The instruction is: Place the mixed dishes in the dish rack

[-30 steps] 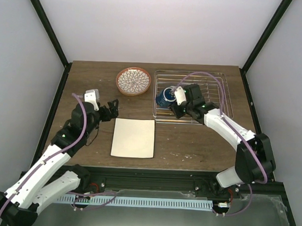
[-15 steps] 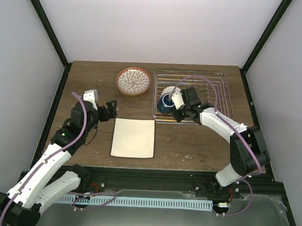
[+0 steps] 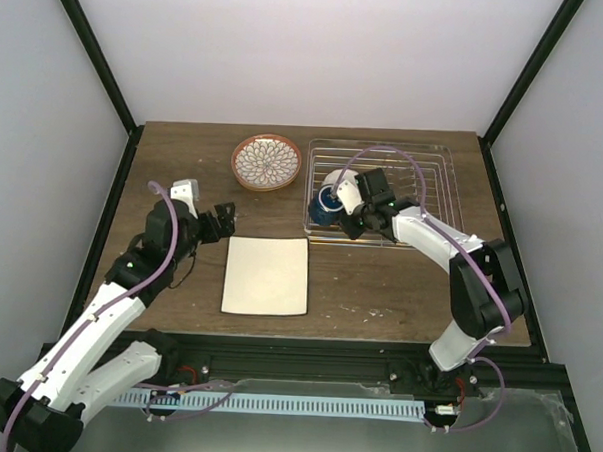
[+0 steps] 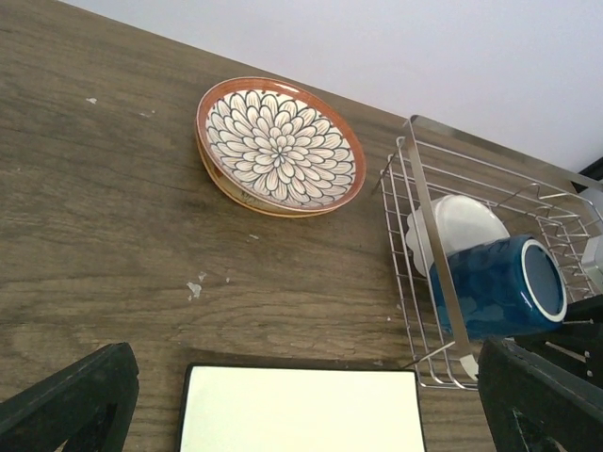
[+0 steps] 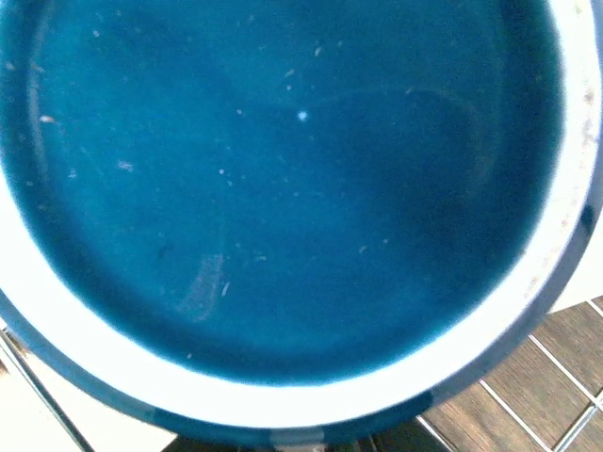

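The dark blue mug lies on its side in the front left corner of the dish rack, its base toward my right gripper, which is shut on it. The mug's base fills the right wrist view, hiding the fingers. The white scalloped bowl sits in the rack just behind the mug. The orange-rimmed patterned plate lies left of the rack. The cream rectangular plate lies flat on the table in front. My left gripper is open and empty above that plate's far left corner.
The rack's raised wire rim stands between the mug and the patterned plate. The cream plate lies close to the rack's front left corner. Black frame posts rise at the table's back corners.
My right gripper has lowered the mug a little into the rack. My left gripper has shifted slightly down.
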